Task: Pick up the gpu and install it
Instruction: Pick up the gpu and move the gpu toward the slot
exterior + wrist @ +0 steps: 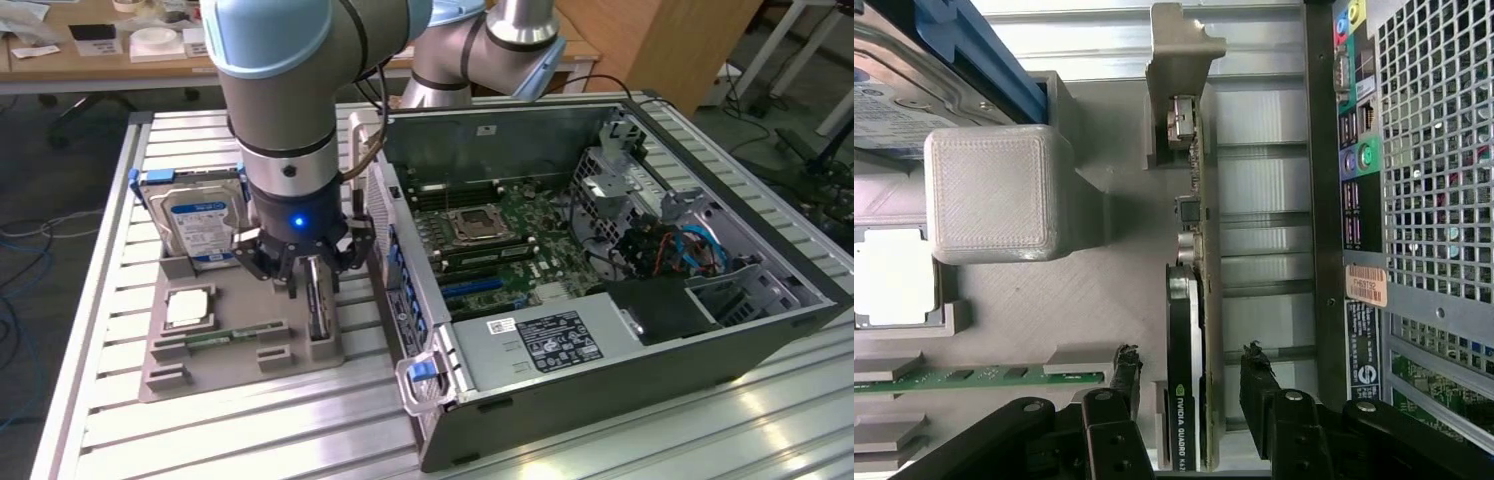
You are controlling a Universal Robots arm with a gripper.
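Because the gpu (1192,300) stood on its thin edge in a slot of the gray tray (1104,300), our gripper (1189,362) hung over it with its fingers apart, one on each side, not touching. We thought the card was light, stiff and easy to break, so best held by its flat sides. Its black cover looked smooth, and the tray looked like rough plastic.

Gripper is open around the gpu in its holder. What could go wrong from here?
The open gripper straddles the gpu without touching: one finger faces the cooler, the other the bare board, so closing may press components or slip. The card's end sits in the holder's slot; a tilted lift could bind there. The computer case stands close beside, so a swing might clip it.
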